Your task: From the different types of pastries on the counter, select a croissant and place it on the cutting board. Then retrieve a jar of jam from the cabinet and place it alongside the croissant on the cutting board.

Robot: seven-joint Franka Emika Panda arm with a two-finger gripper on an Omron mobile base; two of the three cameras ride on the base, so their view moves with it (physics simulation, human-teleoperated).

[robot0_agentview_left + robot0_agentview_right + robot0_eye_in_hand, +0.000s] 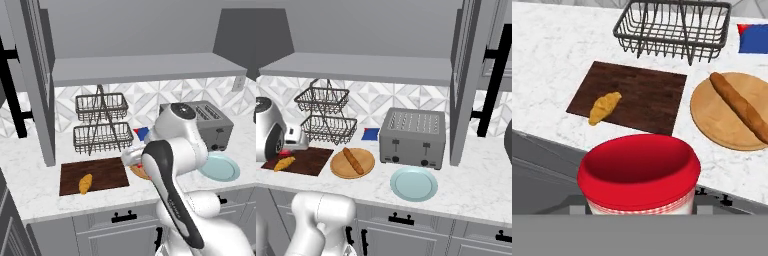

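The gripper (pixel 287 151) holds the jar of jam (pixel 639 172), its jaws closed on the red jar's sides, above the front edge of the counter (pixel 35 192). In the hand view the jar's red lid is nearest the camera. The croissant (pixel 85 183) lies on the cutting board (pixel 107 172), toward the board's front left corner. Just right of it a round board (pixel 341 167) carries a long brown roll (pixel 353 160). A two-tier wire basket (pixel 101 122) stands behind the cutting board.

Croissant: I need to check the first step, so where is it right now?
The croissant lies on the dark cutting board, toward its left end in the hand view, left of the round board holding the long roll.
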